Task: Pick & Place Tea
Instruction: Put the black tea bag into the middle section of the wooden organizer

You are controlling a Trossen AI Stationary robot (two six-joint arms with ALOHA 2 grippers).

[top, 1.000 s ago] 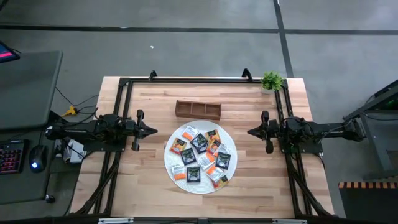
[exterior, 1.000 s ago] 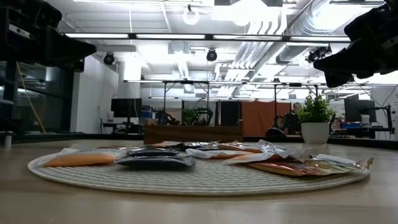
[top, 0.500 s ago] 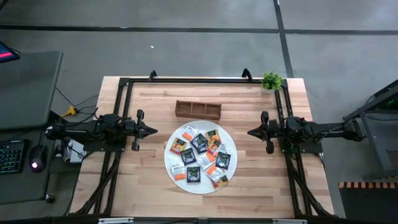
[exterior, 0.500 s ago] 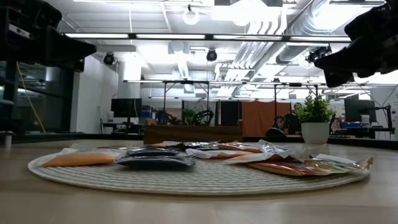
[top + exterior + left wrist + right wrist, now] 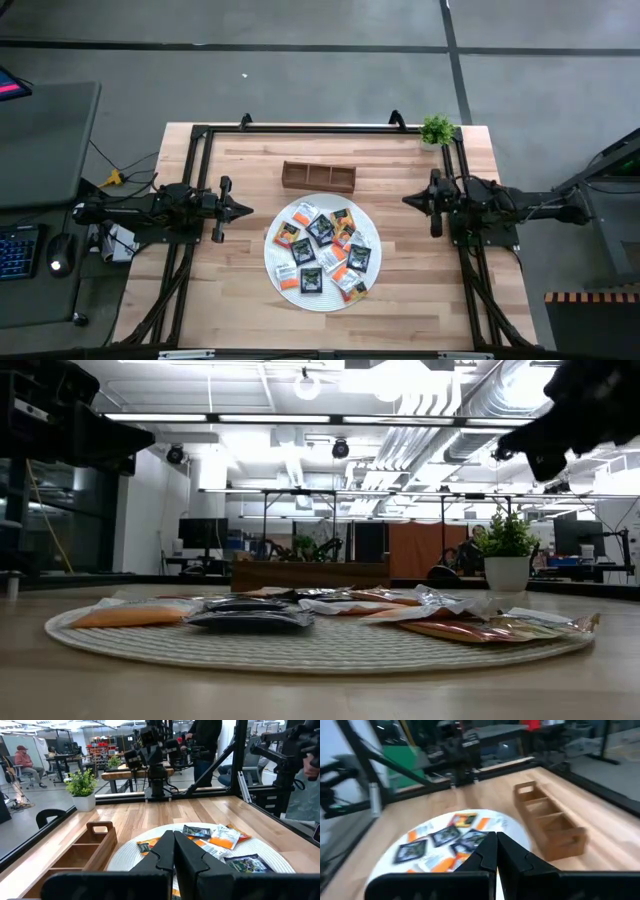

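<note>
Overhead arrangement. A round white woven mat (image 5: 322,252) lies at the centre of the pale wooden table (image 5: 250,300). On it sits the tea (image 5: 323,251): about a dozen small flat square sachets in black, orange and white or silver foil, scattered loosely and overlapping in places. A brown wooden three-compartment tray (image 5: 318,176) stands just beyond the mat at 12 o'clock, apart from it, and nothing can be made out inside. A small green potted plant (image 5: 437,130) occupies the table's corner at about 1 o'clock.

Arms. The left claw (image 5: 246,210) hangs at 10 o'clock of the mat, its fingers pressed together on nothing. The right claw (image 5: 407,201) hangs at about 2 o'clock, likewise closed and empty. Both are clear of the sachets, so no pick has begun.

Handling (judged). The sachets look very light, thin and somewhat crinkly, with slick foil faces. They will probably slide on one another and bend rather than resist. A sachet lying alone near the mat's rim, pinched across a raised edge or corner, seems the safest hold; those in the overlapped middle risk dragging a neighbour.

Limits of view. At table height the sachets show only edge-on, so their stacking is unclear. The right wrist view is smeared. Printed labels are unreadable. People stand in the room behind.
</note>
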